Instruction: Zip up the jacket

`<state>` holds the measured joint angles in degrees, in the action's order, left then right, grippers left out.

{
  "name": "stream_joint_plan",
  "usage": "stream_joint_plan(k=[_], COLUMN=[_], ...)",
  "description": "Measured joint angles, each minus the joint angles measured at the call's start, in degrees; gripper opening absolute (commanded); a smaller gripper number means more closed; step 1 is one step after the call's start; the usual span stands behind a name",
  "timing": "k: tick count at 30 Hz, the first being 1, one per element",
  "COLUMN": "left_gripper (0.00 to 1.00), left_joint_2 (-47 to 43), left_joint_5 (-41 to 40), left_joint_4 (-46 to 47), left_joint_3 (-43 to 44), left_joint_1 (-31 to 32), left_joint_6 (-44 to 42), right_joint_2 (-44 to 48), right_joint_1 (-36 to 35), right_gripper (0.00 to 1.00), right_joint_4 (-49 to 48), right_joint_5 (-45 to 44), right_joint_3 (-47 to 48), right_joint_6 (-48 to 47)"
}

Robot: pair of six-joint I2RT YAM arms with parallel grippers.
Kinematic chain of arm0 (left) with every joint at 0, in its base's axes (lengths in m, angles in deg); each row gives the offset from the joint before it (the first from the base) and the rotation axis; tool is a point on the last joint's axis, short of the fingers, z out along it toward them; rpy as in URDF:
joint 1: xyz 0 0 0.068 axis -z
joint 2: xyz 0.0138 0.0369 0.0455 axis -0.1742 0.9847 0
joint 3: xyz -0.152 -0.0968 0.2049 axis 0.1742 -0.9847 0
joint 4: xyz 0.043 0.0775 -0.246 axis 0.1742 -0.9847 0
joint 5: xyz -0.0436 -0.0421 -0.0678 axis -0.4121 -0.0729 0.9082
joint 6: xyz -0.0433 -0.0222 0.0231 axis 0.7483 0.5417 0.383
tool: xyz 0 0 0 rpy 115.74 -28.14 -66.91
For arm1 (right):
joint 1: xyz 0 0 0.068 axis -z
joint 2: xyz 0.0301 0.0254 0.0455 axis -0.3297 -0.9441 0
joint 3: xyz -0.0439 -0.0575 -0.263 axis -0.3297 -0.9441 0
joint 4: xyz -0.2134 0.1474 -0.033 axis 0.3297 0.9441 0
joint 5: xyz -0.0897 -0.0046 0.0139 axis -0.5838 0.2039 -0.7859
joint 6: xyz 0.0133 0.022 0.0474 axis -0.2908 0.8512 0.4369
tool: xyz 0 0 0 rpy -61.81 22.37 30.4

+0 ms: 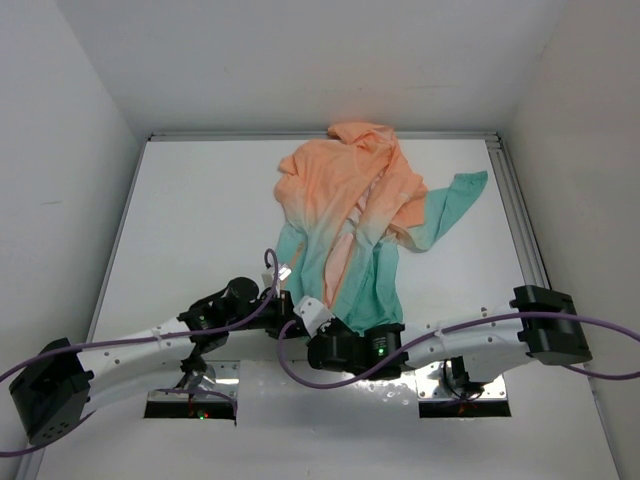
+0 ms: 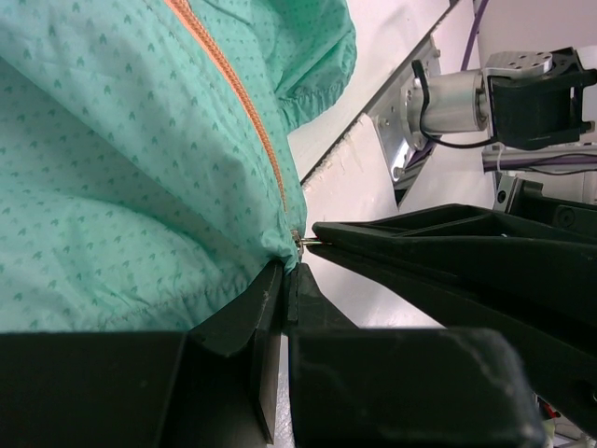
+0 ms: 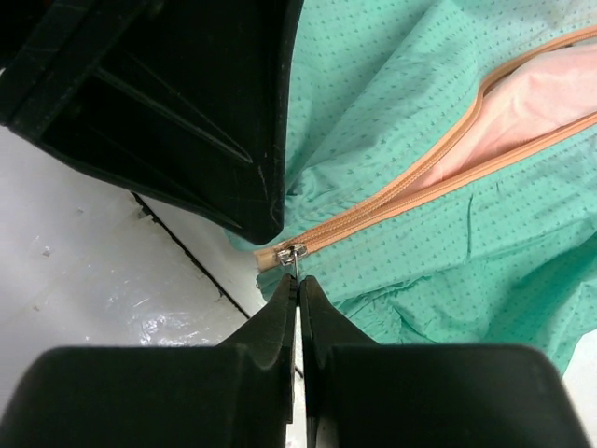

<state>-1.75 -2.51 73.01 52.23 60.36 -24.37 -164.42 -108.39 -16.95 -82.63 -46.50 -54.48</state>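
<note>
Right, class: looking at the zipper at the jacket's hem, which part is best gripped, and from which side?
Grip the small metal pull tab at the bottom end of the orange zipper, coming in from beyond the bottom edge of the jacket. The tab is thin and sticks up off the slider, at an angle across the teeth, so a narrow pinch fits there, as the right gripper shows.

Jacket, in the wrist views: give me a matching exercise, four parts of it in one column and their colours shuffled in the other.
Parts:
1. zipper tape
2. lining
3. zipper pull
4. jacket hem

Colours:
A. pale pink
B. silver
C. teal green
D. orange

Pairs: 1-D, 2-A, 3-B, 4-C
</note>
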Motion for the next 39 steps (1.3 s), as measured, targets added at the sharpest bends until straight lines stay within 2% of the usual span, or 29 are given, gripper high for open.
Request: stream_joint_plan(k=[13,17,22,27,33,36,39], left_gripper=[0.0,0.0,0.0,0.0,0.0,0.0,0.0], left_joint_2=[-1.5,-4.0,-7.6,-9.8,-14.6,-17.5,-18.6], left_joint_5=[-0.3,-3.4,-3.3,-3.5,-3.9,-5.8,-10.3], left_joint_4=[-0.5,-0.8,-4.9,-8.5,-13.4,-18.5,-25.6], left_joint_3=[0.0,0.0,0.0,0.0,0.5,4.8,15.2], left_joint_1=[0.0,-0.2,-0.2,-0.2,-0.2,-0.2,-0.2], left_joint_6=[-0.5,-1.2,-2.8,-4.2,-5.3,-5.7,-7.6], right_joint_2=[0.4,3.5,5.8,6.9,6.7,6.6,5.6], right_joint_1=[1.6,9.0,16.5,19.7,22.5,28.7,37.8], right_gripper=[0.0,0.0,0.0,0.0,0.0,0.0,0.0], right_joint_4=[-1.7,-4.7,-7.7,-8.8,-5.9,-5.8,-5.6], right_joint_5=[-1.5,5.0,6.9,10.9,11.3,9.7,9.0], right_joint_3=[0.2,-0.5,-0.6,-0.6,1.5,5.5,12.0], right_joint_6=[-1.9,-2.2,-2.9,-3.0,-5.2,-6.3,-6.8])
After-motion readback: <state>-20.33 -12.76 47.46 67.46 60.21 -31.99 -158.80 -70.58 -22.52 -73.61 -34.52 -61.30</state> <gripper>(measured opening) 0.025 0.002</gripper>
